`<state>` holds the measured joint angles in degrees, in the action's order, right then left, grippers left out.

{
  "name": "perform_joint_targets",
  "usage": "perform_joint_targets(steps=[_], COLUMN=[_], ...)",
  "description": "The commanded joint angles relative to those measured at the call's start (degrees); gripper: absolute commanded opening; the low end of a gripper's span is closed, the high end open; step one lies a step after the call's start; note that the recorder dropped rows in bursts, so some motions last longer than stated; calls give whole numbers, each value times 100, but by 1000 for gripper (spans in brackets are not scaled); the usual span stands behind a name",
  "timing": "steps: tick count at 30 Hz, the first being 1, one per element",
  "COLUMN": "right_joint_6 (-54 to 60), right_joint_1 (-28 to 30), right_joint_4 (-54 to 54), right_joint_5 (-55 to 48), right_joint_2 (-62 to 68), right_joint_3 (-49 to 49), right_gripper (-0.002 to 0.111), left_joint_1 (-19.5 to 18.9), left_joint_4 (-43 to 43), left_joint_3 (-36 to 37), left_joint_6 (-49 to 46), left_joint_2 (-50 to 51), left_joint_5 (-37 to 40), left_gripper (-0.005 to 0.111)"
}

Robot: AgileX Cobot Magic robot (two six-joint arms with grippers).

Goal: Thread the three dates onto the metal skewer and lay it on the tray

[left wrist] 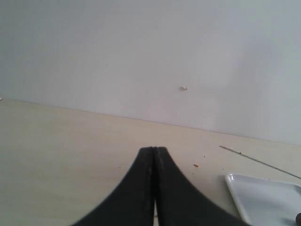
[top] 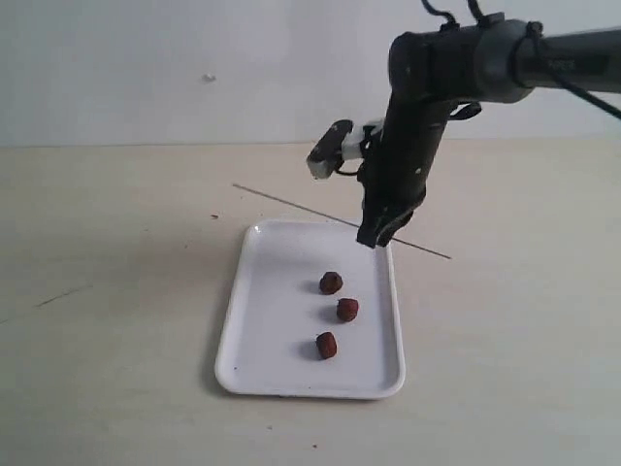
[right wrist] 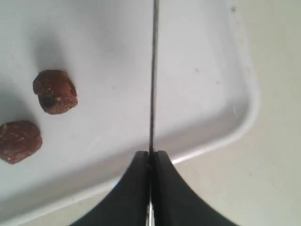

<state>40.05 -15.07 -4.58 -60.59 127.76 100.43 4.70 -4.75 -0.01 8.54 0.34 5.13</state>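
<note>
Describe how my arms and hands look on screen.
The right arm is matte black with a grey tubular forearm, black cables looping above it and a white-and-black block at the wrist. The right hand has two black fingers curving to narrow tips. The left hand looks alike: black, curved, tapering fingers. No markings show.

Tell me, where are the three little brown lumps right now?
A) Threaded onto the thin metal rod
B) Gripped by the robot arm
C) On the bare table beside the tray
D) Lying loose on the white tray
D: the three dates lie apart from one another on the tray, while the skewer, pinched by the right end effector, carries nothing.
</note>
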Motion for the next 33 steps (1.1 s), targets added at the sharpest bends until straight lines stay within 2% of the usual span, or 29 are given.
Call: perform_joint_targets(steps=[1, 5, 8, 14, 20, 28, 33], right_joint_6=[-1031, -1788, -2047, -2523, -2979, -2959, -2914], right_joint_1=[400, 679, 924, 1386, 1443, 1443, 1443], right_joint_4=[1, 23, 55, 55, 213, 143, -263], right_joint_5=[-684, -937, -937, -465, -215, -399, -408], right_joint_2=[-499, -1176, -1900, -3721, -5653, -7731, -8387], right_joint_3=[-12, -167, -780, -2893, -4528, -5628, -5941], right_gripper=[0, 0, 0, 0, 0, 0, 0], left_joint_1=[-6, -6, -6, -6, -6, -6, -6], left_joint_4=[-37, -37, -37, -37, -37, -37, -37], left_joint_3=[1, 1, 1, 1, 1, 1, 1], left_joint_6=[15, 15, 15, 15, 15, 15, 15], left_joint_2=[-34, -34, -34, -34, -34, -34, -34], left_joint_5=[-1, -1, -1, -1, -1, -1, -1], left_gripper=[0, 0, 0, 0, 0, 0, 0])
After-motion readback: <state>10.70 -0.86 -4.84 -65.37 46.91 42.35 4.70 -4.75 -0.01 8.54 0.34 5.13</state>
